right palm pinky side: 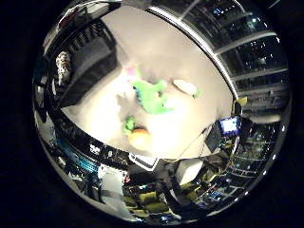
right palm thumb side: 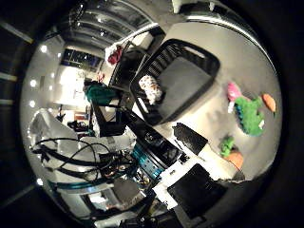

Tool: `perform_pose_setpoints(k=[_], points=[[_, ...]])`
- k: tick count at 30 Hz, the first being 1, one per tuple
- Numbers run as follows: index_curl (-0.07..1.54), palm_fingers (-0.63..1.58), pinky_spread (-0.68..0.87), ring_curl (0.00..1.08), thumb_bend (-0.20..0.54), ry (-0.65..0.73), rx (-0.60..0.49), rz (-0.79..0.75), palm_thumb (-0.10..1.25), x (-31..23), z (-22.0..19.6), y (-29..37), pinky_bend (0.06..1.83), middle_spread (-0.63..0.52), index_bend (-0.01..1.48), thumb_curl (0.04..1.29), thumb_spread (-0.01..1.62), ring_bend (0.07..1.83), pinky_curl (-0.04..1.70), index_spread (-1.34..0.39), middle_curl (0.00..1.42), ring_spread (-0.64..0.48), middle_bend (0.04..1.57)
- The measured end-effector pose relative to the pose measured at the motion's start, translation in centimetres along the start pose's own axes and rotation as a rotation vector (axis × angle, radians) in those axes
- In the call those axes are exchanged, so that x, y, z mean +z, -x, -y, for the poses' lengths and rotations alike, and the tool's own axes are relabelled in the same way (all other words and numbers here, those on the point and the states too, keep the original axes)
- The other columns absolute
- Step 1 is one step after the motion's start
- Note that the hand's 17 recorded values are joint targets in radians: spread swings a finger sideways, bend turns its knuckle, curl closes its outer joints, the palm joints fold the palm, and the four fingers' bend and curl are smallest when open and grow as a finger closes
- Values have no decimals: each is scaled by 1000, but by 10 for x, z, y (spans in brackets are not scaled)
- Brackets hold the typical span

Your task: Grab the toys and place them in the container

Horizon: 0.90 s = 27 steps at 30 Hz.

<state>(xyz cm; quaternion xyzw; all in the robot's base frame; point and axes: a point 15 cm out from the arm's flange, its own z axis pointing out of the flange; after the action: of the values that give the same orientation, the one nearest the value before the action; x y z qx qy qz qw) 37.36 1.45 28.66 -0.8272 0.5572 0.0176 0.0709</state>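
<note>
While the hand hangs high above, its fingers unseen so I cannot tell its pose, the green toy (right palm pinky side: 151,96) lies well below the palm; descend squarely; the container (right palm thumb side: 183,83) sits nearby.

green plush toy (right palm pinky side: 151,96), orange toy (right palm pinky side: 139,138), white table (right palm pinky side: 156,47)

Bright overhead light is washing out the white table (right palm pinky side: 156,47) and glaring near the orange toy (right palm pinky side: 139,138); edges are curving, darkening, and everything is blurring.
</note>
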Motion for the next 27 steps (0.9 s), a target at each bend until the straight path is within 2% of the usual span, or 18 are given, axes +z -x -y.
perform_pose_setpoints(k=[7, 15, 27], points=[[283, 164, 371, 221, -26, 90, 84, 0, 745, 39, -83, -49, 376, 13, 156, 382, 1025, 311, 302, -380, 327, 100, 255], [274, 166, 360, 231, -26, 146, 139, 22, 730, 88, -147, -74, 369, 12, 156, 372, 1030, 300, 299, -372, 326, 87, 245], [269, 171, 353, 242, -23, 163, 152, 35, 729, 139, -175, -69, 360, 12, 157, 363, 1029, 287, 298, -371, 329, 80, 237]])
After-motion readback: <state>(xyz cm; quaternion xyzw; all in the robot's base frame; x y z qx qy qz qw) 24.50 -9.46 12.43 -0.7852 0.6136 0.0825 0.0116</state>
